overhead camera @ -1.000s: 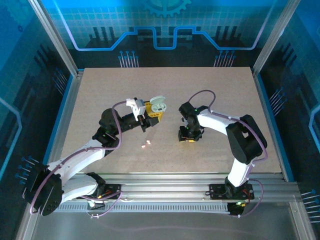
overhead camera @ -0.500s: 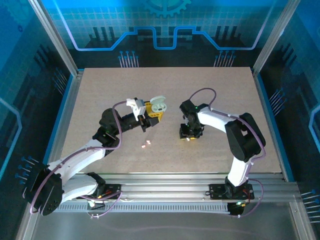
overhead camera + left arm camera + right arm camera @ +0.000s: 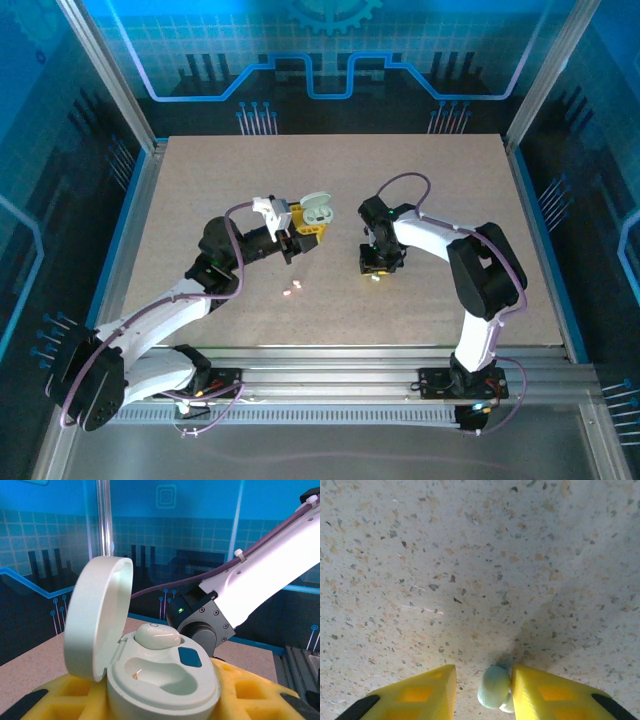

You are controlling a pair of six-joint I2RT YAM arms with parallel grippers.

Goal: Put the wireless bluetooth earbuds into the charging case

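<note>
Right wrist: smooth mint earbud [image 3: 494, 686] on speckled table [image 3: 470, 555].
We see the right gripper [image 3: 483, 681] with yellow fingers [image 3: 545, 695] apart, one touching it; the left gripper [image 3: 160, 700] clamps the glossy open case [image 3: 150, 675], a second earbud [image 3: 156, 636] seated inside.

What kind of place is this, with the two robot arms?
Probably a robot lab's test booth. Two white robot arms are bolted at the edge of a speckled table, with metal frame posts and blue printed walls around it.
</note>
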